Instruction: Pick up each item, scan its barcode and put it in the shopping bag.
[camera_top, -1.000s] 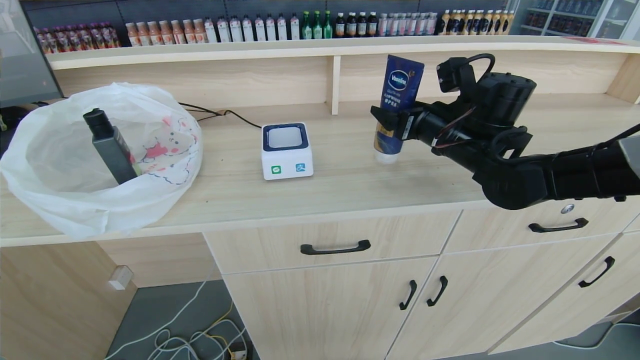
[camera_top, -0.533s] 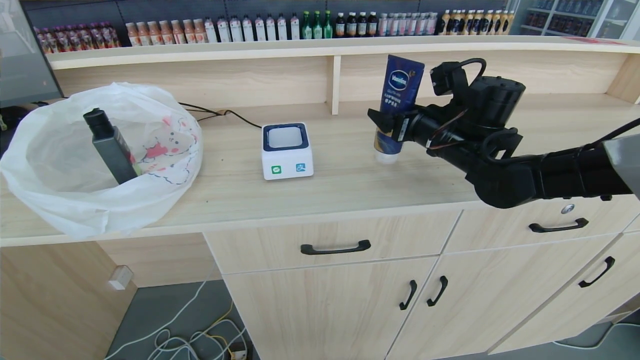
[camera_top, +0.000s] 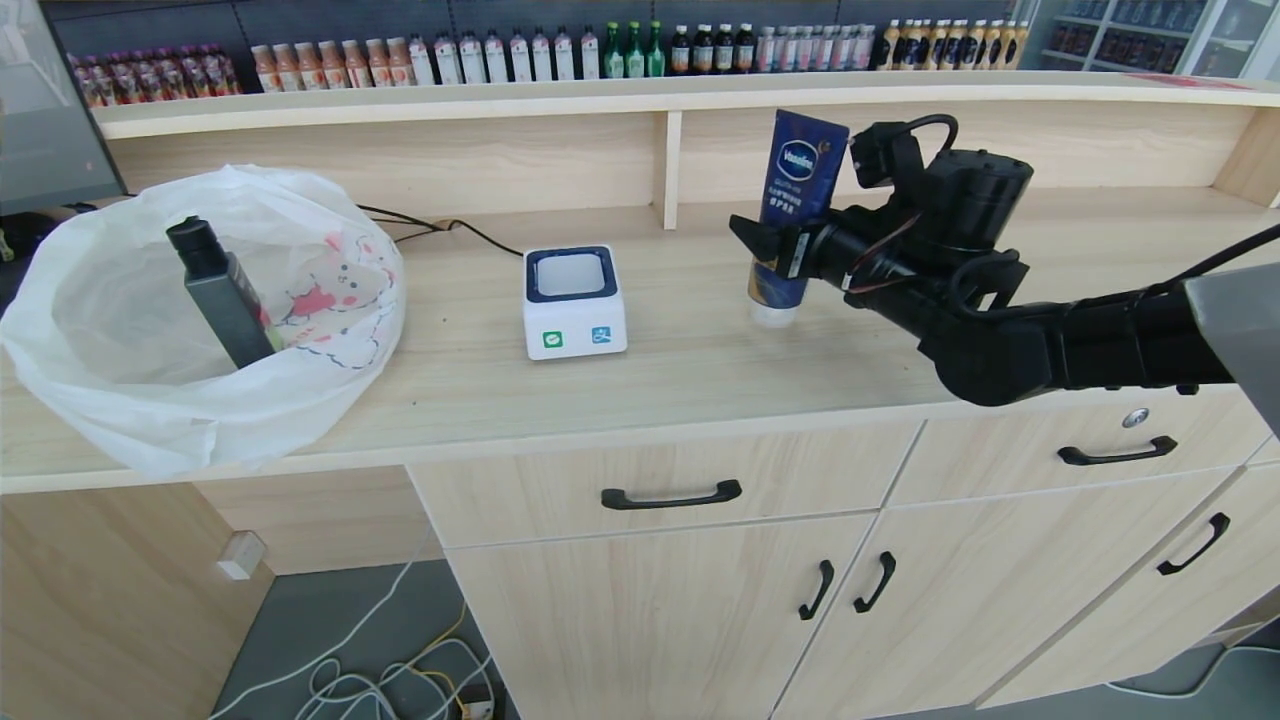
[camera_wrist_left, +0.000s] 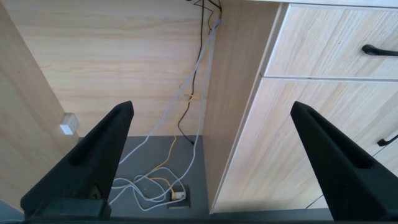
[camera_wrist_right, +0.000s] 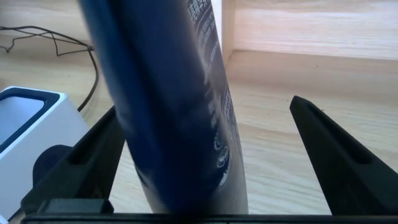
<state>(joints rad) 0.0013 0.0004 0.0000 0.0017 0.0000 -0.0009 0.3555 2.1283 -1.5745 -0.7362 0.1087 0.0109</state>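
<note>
A dark blue tube (camera_top: 797, 200) stands cap-down on the wooden counter (camera_top: 680, 370), right of the white scanner box (camera_top: 574, 300). My right gripper (camera_top: 775, 250) is at the tube's lower half, open, with a finger on either side. In the right wrist view the tube (camera_wrist_right: 174, 112) stands between the spread fingers, closer to one of them, and the scanner (camera_wrist_right: 25, 130) shows beyond. The white shopping bag (camera_top: 130, 390) sits at the counter's left end with a dark grey bottle (camera_top: 220, 295) upright inside. My left gripper (camera_wrist_left: 211, 112) hangs open below the counter, facing the cabinet side and floor cables.
A raised shelf with a divider (camera_top: 668, 150) runs along the back of the counter, with rows of bottles (camera_top: 560, 50) behind it. A black cable (camera_top: 440, 228) lies behind the scanner. Drawers and doors with black handles (camera_top: 670, 497) are below.
My right arm has slid slightly left and farther over the counter, bringing its fingers further around the tube. The tube, scanner and bag have stayed put.
</note>
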